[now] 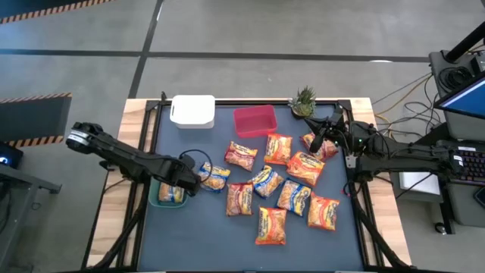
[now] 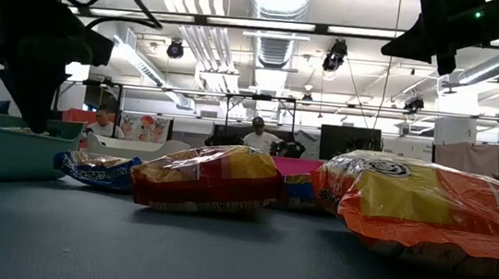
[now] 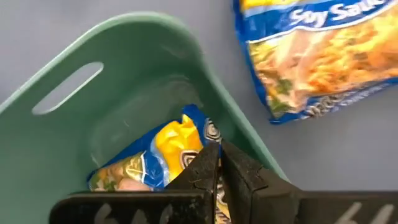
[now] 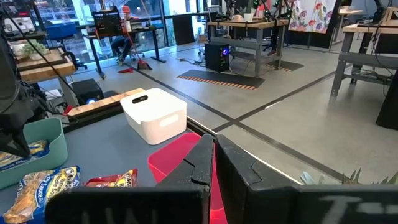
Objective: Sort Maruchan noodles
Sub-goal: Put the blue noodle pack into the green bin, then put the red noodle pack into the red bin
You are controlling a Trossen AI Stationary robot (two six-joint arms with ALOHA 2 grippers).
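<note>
**A:** What occupies the left of the overhead frame?

**B:** The left gripper [image 1: 184, 184] hangs above the green bin [image 1: 157, 199] at the dark mat's [image 1: 197, 235] left edge. Its fingers are pressed together, gripping nothing. A yellow-blue packet [image 3: 152, 155] lies inside the bin; another blue packet [image 1: 214, 177] lies on the mat just beside it.

**A:** And the middle?

**B:** The remaining Maruchan noodles [image 1: 271, 225] lie scattered across centre frame, orange, red and yellow-blue, several overlapping. Above them, at the mat's upper edge, stand the white bin [image 1: 192, 111] and the red bin [image 1: 255, 121].

**A:** The right?

**B:** The right gripper [image 1: 324, 135] hovers upper right, over a packet, near the potted plant [image 1: 303, 99], fingers likewise closed and empty.
</note>
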